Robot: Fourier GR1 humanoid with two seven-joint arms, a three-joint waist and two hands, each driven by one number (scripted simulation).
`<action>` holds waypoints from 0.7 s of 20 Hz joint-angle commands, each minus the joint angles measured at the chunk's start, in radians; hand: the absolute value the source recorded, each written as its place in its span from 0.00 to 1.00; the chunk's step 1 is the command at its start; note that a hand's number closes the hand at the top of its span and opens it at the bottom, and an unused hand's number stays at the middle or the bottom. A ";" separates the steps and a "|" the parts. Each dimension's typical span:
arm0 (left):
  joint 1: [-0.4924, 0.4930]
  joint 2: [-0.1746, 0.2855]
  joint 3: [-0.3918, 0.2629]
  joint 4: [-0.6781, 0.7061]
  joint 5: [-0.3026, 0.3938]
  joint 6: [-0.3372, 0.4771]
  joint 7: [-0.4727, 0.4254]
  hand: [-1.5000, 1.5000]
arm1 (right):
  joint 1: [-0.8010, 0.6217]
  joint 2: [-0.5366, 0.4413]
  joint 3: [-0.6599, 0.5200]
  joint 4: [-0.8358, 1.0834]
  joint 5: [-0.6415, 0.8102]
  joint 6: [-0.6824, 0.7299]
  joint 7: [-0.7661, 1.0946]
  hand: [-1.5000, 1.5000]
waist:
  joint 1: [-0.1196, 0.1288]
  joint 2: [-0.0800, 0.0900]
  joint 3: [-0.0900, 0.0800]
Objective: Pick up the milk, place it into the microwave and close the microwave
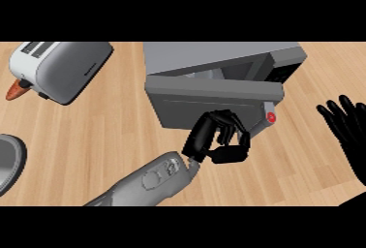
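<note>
Left hand [218, 143]: fingers curled, nothing visible in them, set against the front face of the microwave door [214, 94]. The door stands partway across the microwave [229, 55] opening, just beyond the fingers. Milk: not visible, cannot tell where. Right hand [348, 127] rests open, fingers up, well right. Toaster [61, 68] sits on the tabletop [93, 140], far left of the fingers.

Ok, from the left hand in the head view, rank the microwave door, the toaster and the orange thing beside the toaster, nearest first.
1. microwave door, centre, right at the left hand.
2. toaster, upper left.
3. orange thing, past the toaster, at the left edge.
</note>
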 commanded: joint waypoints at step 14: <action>-0.156 -0.004 0.183 0.134 0.264 0.036 -0.147 1.00 | -0.040 -0.057 -0.011 -0.062 -0.166 0.017 0.109 0.00 | -0.093 0.034 -0.002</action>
